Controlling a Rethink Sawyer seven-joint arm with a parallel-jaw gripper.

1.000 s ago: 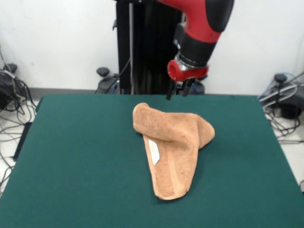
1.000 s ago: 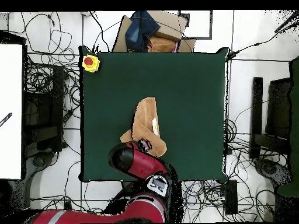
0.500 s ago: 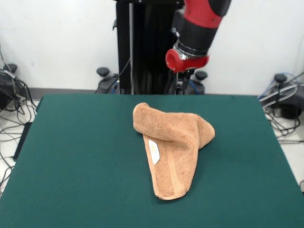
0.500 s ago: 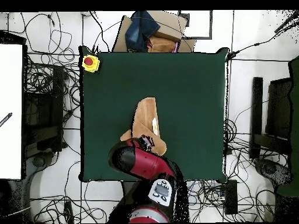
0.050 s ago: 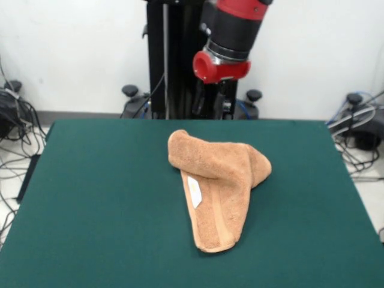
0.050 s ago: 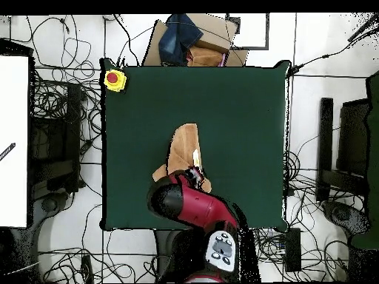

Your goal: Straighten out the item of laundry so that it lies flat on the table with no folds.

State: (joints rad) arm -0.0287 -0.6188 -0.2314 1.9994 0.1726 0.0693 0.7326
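1. Towel [image 5: 219, 183] lies crumpled on the green desk [image 5: 96, 198], below the pincer [image 5: 207, 102] and on its camera-ward side in the front view; nothing touches it.
2. Its shape is a long wedge. A thick rolled fold [image 5: 210, 157] runs crosswise at the end nearest the pincer, and from it a doubled flap tapers away to a hemmed tip [image 5: 215, 245] at the end farthest from the pincer. So the long axis points roughly straight away from the pincer, leaning a little to one side.
3. A white label [image 5: 194, 192] shows on the flap's edge, about midway along.
4. In the overhead view the towel [image 6: 185, 151] stretches up the picture from the pincer [image 6: 194, 176], which hangs over or just beside its bunched end; the arm hides part of that end.
5. The pincer is raised well clear of the cloth and holds nothing. Its dark tips sit against the black pedestal, so I cannot tell whether they are spread or pressed together.
6. Judgement: the fold is the nearest part, so a descent there, followed by a pull back across the long axis, looks like the way to open the doubled layers. Plenty of bare desk lies on every side for spreading.
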